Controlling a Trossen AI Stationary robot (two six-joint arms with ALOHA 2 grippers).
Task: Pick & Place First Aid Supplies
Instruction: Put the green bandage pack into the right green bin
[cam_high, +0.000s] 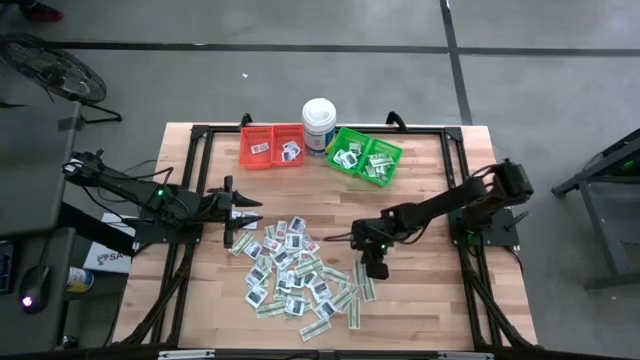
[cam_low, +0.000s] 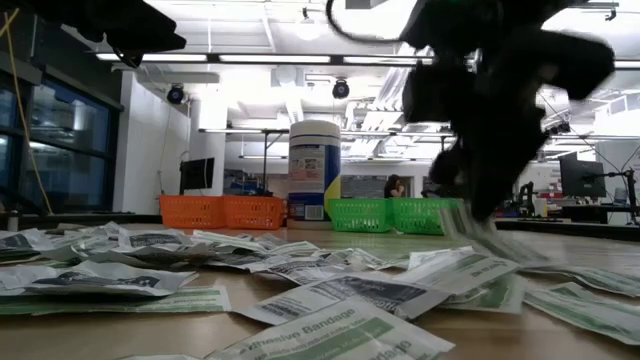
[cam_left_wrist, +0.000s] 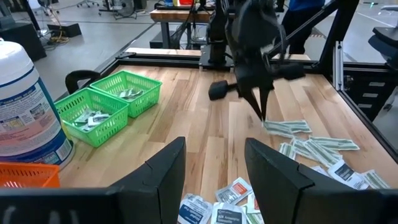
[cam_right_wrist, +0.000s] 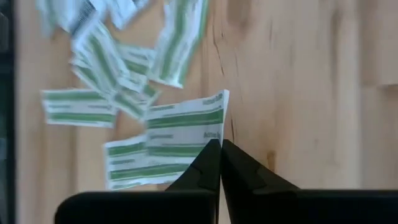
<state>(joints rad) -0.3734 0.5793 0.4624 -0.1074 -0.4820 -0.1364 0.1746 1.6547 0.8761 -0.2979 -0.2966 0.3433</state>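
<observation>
Right tool (cam_right_wrist: 220, 144) pinched together on a green-and-white strip (cam_right_wrist: 186, 121) at the heap's edge.
Left tool (cam_left_wrist: 214, 165) waits with fingers apart beside the packets (cam_high: 295, 270). A few lie in the red bin (cam_high: 255, 158) and green bin (cam_high: 385, 172); most remain on the surface (cam_high: 430, 290).

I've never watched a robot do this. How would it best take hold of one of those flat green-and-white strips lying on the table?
By an edge, coming from above. The strip lies flat on the wood, too thin to straddle, so thin fingertips must pinch a rim. The right gripper does that now, shut on the edge nearest the bare wood, where no other packets crowd it.
</observation>
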